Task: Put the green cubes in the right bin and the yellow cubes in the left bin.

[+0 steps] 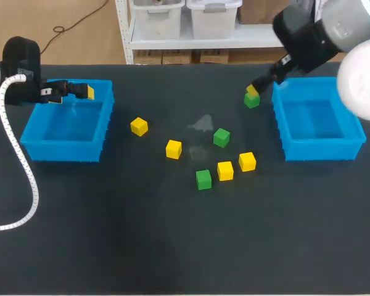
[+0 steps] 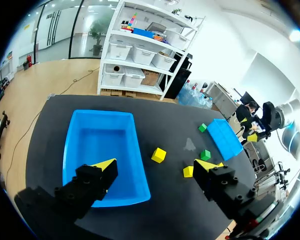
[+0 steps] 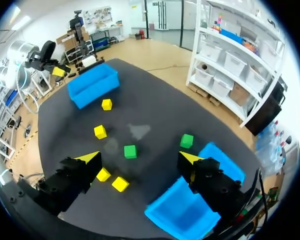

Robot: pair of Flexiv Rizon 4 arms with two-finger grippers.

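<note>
The left gripper (image 1: 80, 91) is held open (fingers wide apart, nothing between them) over the back rim of the left bin (image 1: 61, 151) at the upper left. The right gripper (image 3: 140, 158) is likewise open and empty at the upper right, beside the right bin (image 1: 324, 151); one green cube (image 1: 251, 101) is seen just below it. Two more green cubes (image 1: 221, 137) and four yellow cubes (image 1: 173, 148) lie on the table (image 1: 172, 246) between the bins.

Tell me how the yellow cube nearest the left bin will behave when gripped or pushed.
Probably stiff: the yellow cube has crisp flat faces, so it should grip squarely. It likely slides rather than rolls, since it sits flat on the table. It is small, so probably light.
</note>
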